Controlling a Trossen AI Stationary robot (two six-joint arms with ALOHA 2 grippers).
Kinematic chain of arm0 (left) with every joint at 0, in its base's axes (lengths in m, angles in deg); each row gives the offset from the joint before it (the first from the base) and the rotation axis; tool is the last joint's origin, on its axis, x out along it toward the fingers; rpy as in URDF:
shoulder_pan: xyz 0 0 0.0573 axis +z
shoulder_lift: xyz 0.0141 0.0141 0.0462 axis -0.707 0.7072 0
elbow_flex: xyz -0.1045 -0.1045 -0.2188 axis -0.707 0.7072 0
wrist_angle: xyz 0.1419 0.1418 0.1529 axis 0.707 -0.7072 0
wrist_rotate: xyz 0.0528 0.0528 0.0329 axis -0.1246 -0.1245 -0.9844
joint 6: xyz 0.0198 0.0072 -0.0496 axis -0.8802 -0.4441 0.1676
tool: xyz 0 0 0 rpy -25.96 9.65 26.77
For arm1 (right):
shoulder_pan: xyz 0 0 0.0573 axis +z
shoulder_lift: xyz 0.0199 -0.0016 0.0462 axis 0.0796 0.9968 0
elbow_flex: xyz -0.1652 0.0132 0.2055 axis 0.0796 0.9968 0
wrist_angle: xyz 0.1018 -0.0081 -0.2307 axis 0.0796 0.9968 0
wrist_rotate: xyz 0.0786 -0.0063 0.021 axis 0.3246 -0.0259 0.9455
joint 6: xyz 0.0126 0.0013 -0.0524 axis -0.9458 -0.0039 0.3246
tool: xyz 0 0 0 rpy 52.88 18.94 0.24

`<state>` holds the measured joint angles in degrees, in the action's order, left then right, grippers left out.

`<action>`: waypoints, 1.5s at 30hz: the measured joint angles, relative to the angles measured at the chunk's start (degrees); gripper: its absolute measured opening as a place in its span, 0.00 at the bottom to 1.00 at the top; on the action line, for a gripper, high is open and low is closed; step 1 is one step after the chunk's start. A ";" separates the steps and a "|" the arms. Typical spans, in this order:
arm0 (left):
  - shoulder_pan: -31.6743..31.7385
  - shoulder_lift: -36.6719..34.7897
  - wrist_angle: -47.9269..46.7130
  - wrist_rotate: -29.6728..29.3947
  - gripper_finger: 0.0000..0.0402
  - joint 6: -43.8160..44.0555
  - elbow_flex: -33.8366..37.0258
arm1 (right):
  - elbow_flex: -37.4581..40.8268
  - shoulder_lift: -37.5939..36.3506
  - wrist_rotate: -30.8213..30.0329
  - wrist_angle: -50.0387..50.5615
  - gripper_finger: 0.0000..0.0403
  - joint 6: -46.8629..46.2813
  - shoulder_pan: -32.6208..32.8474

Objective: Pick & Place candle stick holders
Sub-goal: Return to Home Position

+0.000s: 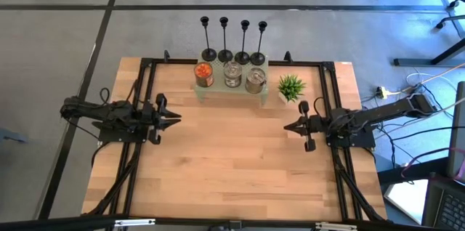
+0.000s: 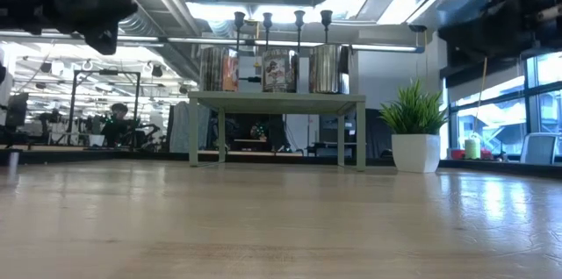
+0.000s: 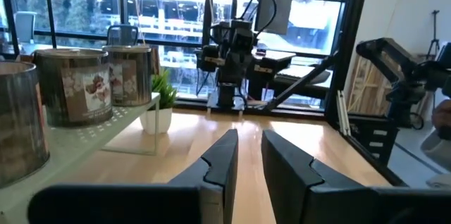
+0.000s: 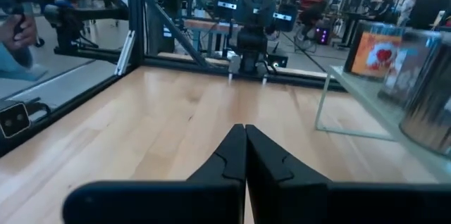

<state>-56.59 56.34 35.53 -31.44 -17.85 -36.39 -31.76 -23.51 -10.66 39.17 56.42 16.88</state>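
The table is pale, smooth wood with a soft sheen; the candle stick holders look matt black.

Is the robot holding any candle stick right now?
No, nothing is held. The left gripper and right gripper are empty; the candle stick holders stand on the shelf.

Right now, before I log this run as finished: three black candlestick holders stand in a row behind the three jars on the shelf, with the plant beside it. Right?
Not quite: the high view shows four candlestick holders, not three. They stand in a row behind the three jars on the shelf, with the plant beside it.
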 joint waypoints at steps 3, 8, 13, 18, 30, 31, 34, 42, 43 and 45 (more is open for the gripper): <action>0.00 0.00 -0.10 -0.03 0.15 0.77 0.20 | 2.55 -0.53 0.12 -1.76 0.00 -2.06 0.00; 0.00 0.02 -0.18 0.01 0.15 0.83 0.20 | 2.55 -0.53 0.14 -1.41 0.00 -2.16 -0.04; 0.00 0.02 -0.24 0.17 0.15 1.35 0.20 | 2.55 -0.53 0.14 -1.70 0.00 -1.68 -0.02; 0.00 0.02 -0.29 0.19 0.15 -0.22 0.20 | 2.53 -0.53 -1.58 -1.29 0.00 -1.65 -0.02; 0.00 0.02 -0.87 0.21 0.15 -3.27 0.20 | 2.51 -0.49 -2.70 -1.26 0.00 -1.24 0.00; 0.00 0.03 -0.84 0.20 0.15 -2.95 0.20 | 2.51 -0.49 -2.70 -1.26 0.00 -1.24 0.00; 0.00 0.04 -0.78 0.19 0.15 -2.80 0.20 | 2.49 -0.49 -2.70 -1.25 0.00 -1.24 0.00; 0.00 0.02 -0.78 0.17 0.15 -2.76 0.20 | 2.46 -0.49 -2.72 -1.25 0.00 -1.24 0.00; 0.00 0.03 -0.78 0.17 0.15 -2.77 0.20 | 2.46 -0.49 -2.71 -1.25 0.00 -1.24 0.00; 0.00 0.04 -0.78 0.14 0.15 -2.75 0.20 | 2.46 -0.49 -2.72 -1.25 0.00 -1.24 0.00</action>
<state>-56.59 56.39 34.75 -31.30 -20.60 -36.19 -29.29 -23.99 -13.38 37.92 55.18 16.88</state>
